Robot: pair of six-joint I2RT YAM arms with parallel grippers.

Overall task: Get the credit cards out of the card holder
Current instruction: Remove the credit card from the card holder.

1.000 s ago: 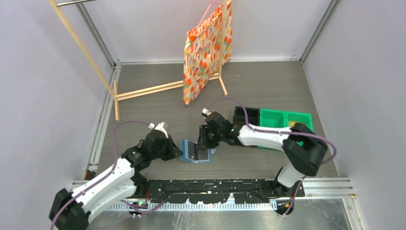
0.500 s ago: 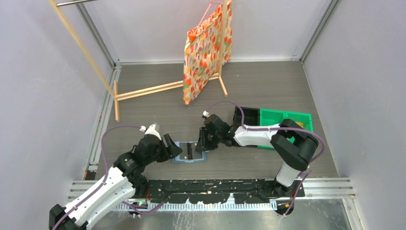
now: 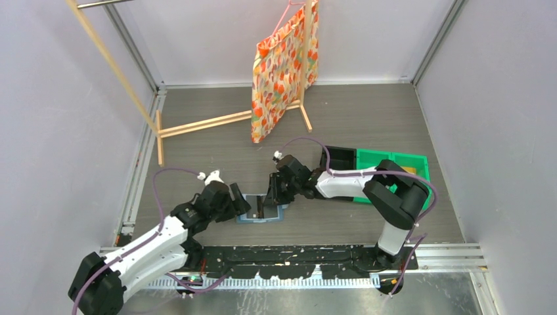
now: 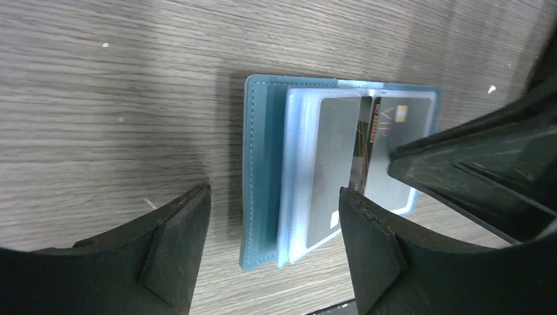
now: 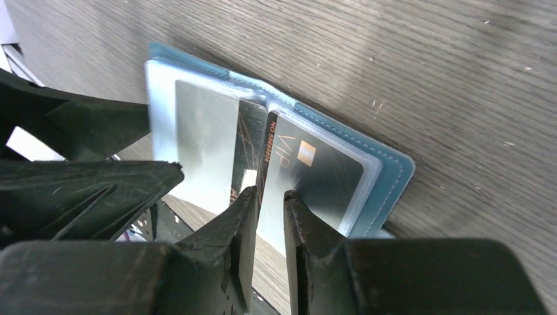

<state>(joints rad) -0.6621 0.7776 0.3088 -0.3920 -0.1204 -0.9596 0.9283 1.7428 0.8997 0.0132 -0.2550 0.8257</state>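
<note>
As left gripper [image 4: 272,210] jaws are wide open but closing, empty, off the card holder [image 4: 259,164], right gripper [image 5: 269,210] jaws are narrowly straddling a credit card [image 5: 315,170], grip unclear.

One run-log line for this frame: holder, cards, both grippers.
holder open on table | cards in sleeves | left gripper open over holder's edge | right gripper slightly open over VIP card edge

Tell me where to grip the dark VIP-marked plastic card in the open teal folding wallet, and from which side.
Pinch the dark VIP-marked card by its long edge along the teal wallet's centre fold, coming down from above, where the right gripper is. The card lies flat, and its other edges look tucked inside the wallet, so only that edge seems free.
</note>
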